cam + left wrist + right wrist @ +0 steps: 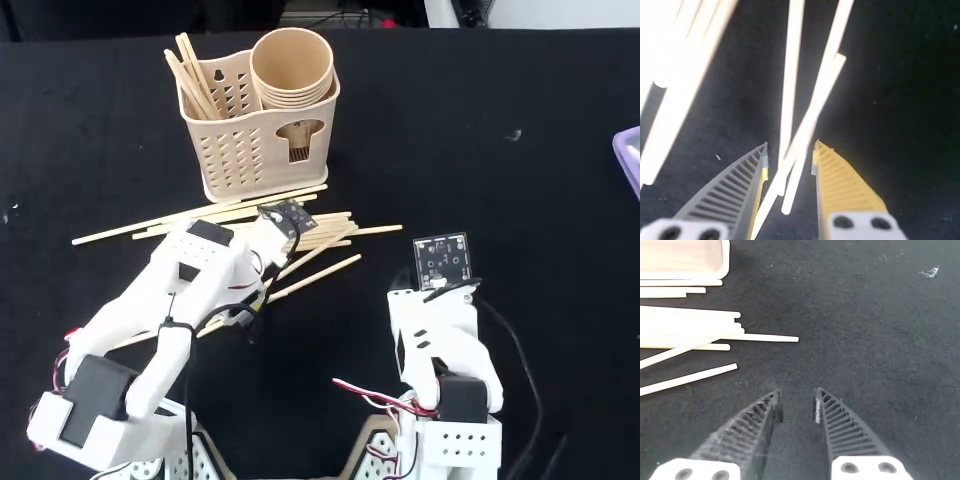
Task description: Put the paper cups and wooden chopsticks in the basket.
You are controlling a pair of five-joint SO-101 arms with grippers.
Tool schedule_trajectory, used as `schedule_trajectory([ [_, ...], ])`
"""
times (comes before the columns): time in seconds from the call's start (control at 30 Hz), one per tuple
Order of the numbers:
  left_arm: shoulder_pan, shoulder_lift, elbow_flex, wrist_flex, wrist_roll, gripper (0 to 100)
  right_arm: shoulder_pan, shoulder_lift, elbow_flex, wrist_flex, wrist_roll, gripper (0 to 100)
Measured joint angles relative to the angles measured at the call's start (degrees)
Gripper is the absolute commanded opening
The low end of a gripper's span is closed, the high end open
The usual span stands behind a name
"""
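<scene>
Left gripper point(790, 150) low over loose chopsticks point(335, 237) on black table point(520, 250). Jaws spread, sticks lying between them, not pinched. Basket point(240, 165) just behind pile: upright chopsticks point(190, 80) in left compartment, paper cups point(291, 60) stacked in right compartment. Right gripper point(796, 396) slightly parted over bare cloth near pile.
</scene>
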Motion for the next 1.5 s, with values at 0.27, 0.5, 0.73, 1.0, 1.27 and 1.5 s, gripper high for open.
schedule_trajectory([
  [0.27,-0.26,-0.26,4.31,-6.15,3.69,15,0.00,0.00,0.00,0.00,0.00,11.4],
  [0.5,0.09,-1.05,4.57,-6.42,4.57,6,0.00,0.00,0.00,0.00,0.00,11.4],
  [0.73,0.09,-1.05,2.02,-0.26,4.92,3,0.00,0.00,0.00,0.00,0.00,11.4],
  [1.0,0.26,-1.05,-8.18,11.43,4.92,3,0.00,0.00,0.00,0.00,0.00,11.4],
  [1.27,0.26,-1.05,-19.52,23.30,4.92,3,0.00,0.00,0.00,0.00,0.00,11.4],
  [1.5,0.26,-6.33,-20.66,24.09,4.92,3,0.00,0.00,0.00,0.00,0.00,11.4],
])
